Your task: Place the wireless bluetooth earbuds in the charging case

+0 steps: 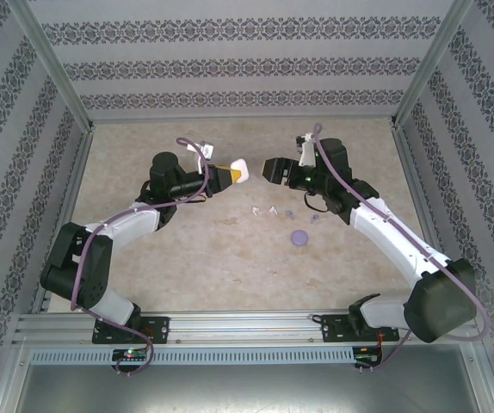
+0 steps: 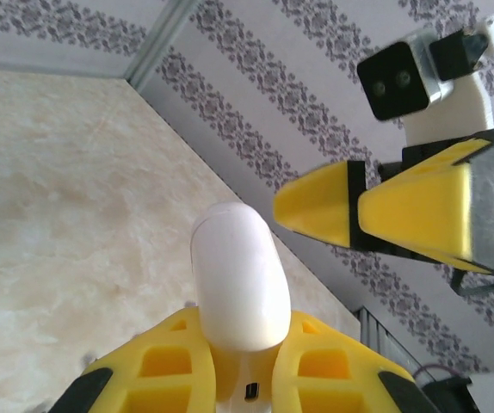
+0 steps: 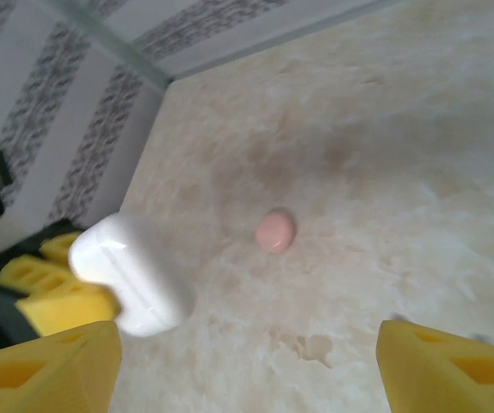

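My left gripper (image 1: 230,175) is shut on a white charging case (image 1: 240,169), held above the table at the back middle. In the left wrist view the case (image 2: 238,275) stands up between my yellow fingers (image 2: 165,361), its charging port at the bottom. My right gripper (image 1: 267,169) faces it from the right, open and holding nothing, a short gap away. The right wrist view shows the case (image 3: 131,271) ahead of the gripper's left finger (image 3: 49,370). Two white earbuds (image 1: 264,211) and two pale purple earbuds (image 1: 287,213) lie on the table below.
A round purple case (image 1: 299,237) lies on the table near the earbuds. A small pink rounded object (image 3: 275,231) rests on the table beyond the white case. Patterned walls (image 1: 230,69) enclose the beige table (image 1: 230,258) on three sides.
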Action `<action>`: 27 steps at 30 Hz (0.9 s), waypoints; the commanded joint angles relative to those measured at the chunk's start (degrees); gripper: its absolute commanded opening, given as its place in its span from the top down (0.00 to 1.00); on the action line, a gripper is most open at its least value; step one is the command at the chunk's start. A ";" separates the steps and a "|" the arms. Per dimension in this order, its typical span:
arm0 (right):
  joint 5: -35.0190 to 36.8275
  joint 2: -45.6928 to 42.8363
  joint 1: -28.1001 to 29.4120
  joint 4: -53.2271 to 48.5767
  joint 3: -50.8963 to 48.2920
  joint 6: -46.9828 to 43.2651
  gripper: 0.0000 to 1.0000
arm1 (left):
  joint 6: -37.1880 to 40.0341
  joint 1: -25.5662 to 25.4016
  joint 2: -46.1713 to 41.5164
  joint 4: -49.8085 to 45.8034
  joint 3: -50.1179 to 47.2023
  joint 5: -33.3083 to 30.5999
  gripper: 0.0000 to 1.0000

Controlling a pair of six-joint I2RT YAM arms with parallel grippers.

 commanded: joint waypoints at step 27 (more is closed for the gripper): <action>-12.77 11.66 1.67 14.91 -1.75 -5.23 0.36 | 5.11 0.47 -1.63 -9.23 6.80 10.41 1.00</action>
